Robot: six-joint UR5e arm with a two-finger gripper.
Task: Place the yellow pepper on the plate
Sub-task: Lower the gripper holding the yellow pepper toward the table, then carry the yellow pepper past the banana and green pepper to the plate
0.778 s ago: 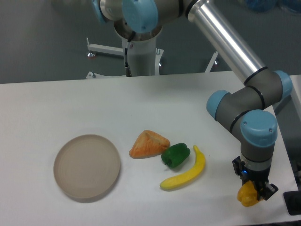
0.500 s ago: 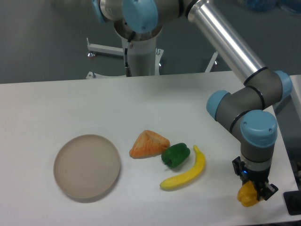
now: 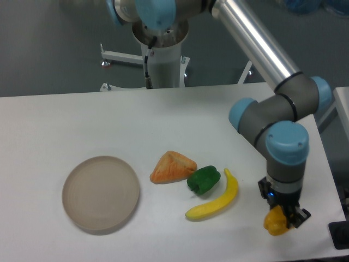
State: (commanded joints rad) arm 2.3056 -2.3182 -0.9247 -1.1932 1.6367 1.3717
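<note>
Closest to the camera, near the front right of the white tabletop (image 3: 65,120), the gripper (image 3: 283,217) points down at a slant. Its jaws pinch the yellow pepper (image 3: 275,221) from two sides. The pepper is small and yellow-orange. It hangs well above the tabletop, not touching it. The black jaws cover part of its top and its right side.

Over on the front left is the plate (image 3: 101,192). It is round, flat and beige, with a low rim. It sits well apart from the pepper, with the other vegetables in between.

A little left of the gripper lies a long curved yellow vegetable (image 3: 216,198). It slants from low on the left to high on the right. Just beside its upper part sits a green pepper (image 3: 204,179), and the two seem to touch. Next to the green pepper, on its left, is an orange wedge-shaped lump (image 3: 172,166), touching it or nearly so.

Above the gripper rises the robot arm (image 3: 267,65). It has grey joints with blue caps and a long shiny silver tube. The tube goes up and back to the left, to the arm's base (image 3: 161,52) behind the far edge of the tabletop.
</note>
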